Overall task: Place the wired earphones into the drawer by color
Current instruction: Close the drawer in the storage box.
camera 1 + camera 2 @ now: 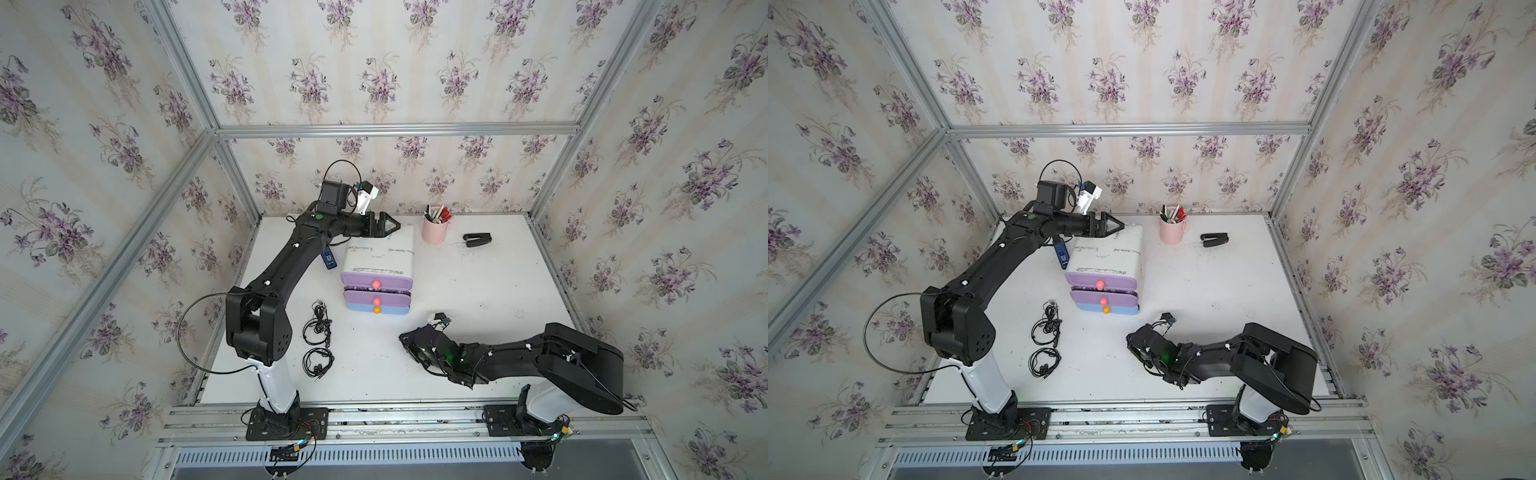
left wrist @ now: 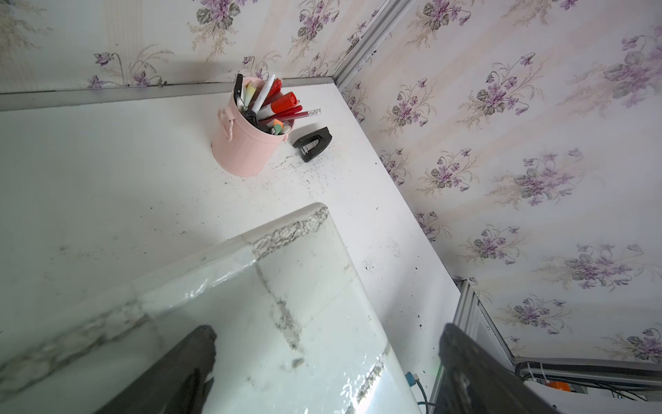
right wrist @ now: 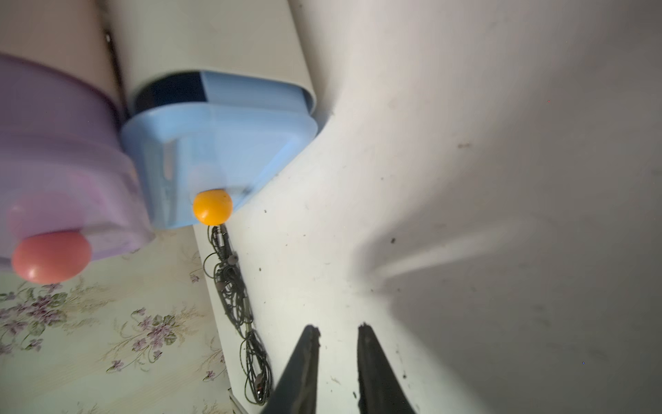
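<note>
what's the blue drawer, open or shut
Partly open: the blue drawer stands out of the white cabinet, dark gap behind its front.

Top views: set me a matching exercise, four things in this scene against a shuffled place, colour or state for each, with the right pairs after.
Things:
1. bottom drawer
2. black earphones
3. pen cup
4. left pincer

Descriptions:
A. open, above the rear of the drawer unit
B. pink, near the back wall
C. blue with an orange knob, partly pulled out
D. lying on the table near the left arm's base

Pairs: 1-C, 2-D, 3-B, 4-A
</note>
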You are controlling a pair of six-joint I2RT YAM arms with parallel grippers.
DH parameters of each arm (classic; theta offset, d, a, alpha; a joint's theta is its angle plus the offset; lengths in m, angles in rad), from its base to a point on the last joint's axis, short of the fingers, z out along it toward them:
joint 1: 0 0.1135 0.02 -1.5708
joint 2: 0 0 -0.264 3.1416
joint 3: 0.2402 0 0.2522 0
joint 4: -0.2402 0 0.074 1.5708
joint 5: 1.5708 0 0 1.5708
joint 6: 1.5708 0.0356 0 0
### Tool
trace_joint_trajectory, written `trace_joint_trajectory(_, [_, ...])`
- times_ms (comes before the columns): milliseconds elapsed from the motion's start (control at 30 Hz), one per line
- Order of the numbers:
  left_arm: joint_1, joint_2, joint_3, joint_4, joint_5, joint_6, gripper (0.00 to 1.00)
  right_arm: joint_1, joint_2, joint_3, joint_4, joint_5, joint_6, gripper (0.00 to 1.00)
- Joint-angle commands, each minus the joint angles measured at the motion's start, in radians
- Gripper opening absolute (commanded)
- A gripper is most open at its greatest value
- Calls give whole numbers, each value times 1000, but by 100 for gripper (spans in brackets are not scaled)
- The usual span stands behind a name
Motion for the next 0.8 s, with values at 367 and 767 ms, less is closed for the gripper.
trace_joint_trajectory(367, [60, 175, 281, -215, -153, 23, 96, -43, 22, -12, 425, -49, -107, 4])
trace_joint_trajectory(767, [38, 288, 343, -285, -233, 76, 80, -146, 104, -10, 635, -94, -128, 2])
